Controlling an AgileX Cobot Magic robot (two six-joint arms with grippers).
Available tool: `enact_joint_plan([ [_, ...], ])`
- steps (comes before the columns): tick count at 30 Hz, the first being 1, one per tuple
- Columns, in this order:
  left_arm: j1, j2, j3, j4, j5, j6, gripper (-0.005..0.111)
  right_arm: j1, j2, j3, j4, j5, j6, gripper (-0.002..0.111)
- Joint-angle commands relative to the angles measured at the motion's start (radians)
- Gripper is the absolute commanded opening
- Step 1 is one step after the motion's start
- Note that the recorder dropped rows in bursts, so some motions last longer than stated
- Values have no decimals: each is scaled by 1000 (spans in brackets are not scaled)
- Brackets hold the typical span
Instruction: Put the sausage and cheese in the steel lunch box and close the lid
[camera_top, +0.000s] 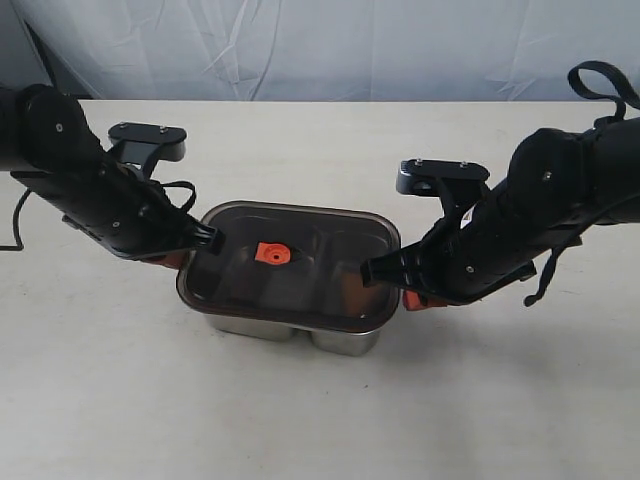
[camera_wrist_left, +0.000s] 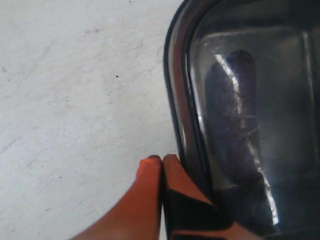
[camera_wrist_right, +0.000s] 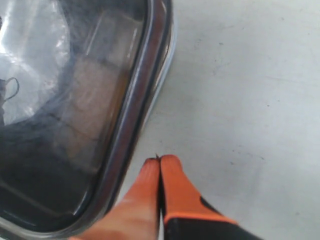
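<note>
The steel lunch box (camera_top: 340, 341) stands mid-table with the dark smoky lid (camera_top: 300, 285) lying on top of it, orange valve tab (camera_top: 271, 253) up. Through the lid a dim elongated shape, likely the sausage (camera_wrist_left: 231, 125), shows in the left wrist view, and a pale block, likely the cheese (camera_wrist_right: 92, 92), in the right wrist view. My left gripper (camera_wrist_left: 162, 159) is shut with nothing in it, beside the lid's left edge (camera_wrist_left: 175, 90). Just off the box's right rim (camera_wrist_right: 150, 95), my right gripper (camera_wrist_right: 159, 160) is shut and empty as well.
The box rests on a pale table (camera_top: 320, 420). A grey cloth backdrop (camera_top: 320, 45) hangs behind the table's far edge. Both black arms flank the box, left arm (camera_top: 95, 190) and right arm (camera_top: 520, 230).
</note>
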Motion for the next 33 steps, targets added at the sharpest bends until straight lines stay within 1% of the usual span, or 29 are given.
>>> enact_joint_plan([
  [1, -6, 4, -4, -44, -12, 2, 0, 0, 2, -6, -11, -2, -3, -1],
  [9, -6, 4, -4, -43, -12, 2, 0, -2, 2, -6, -30, 1, -3, -1],
  [13, -6, 4, -4, -14, -15, 2, 0, -2, 2, -6, -42, 3, -3, -1],
  [15, -6, 4, -4, 25, -14, 0, 0, -2, -5, -6, -69, 3, 24, -1],
  [17, -4, 4, -4, 77, 5, -4, 0, -2, -27, -6, -128, 3, 80, -1],
  [21, 16, -7, -4, 198, 13, -113, 0, -2, -108, -6, -350, 9, 281, -1],
  [23, 17, -25, -4, 218, 2, -131, 0, -2, -149, -6, -437, 19, 352, -1],
  [24, 17, -40, -4, 220, -8, -131, 0, -2, -168, -6, -450, 25, 362, -1],
  [29, 17, -125, -4, 209, -50, -131, 0, 2, -205, -6, -395, 26, 360, -1],
  [33, 17, -155, -4, 217, -25, -131, 0, 13, -205, -6, -375, 26, 358, -1],
])
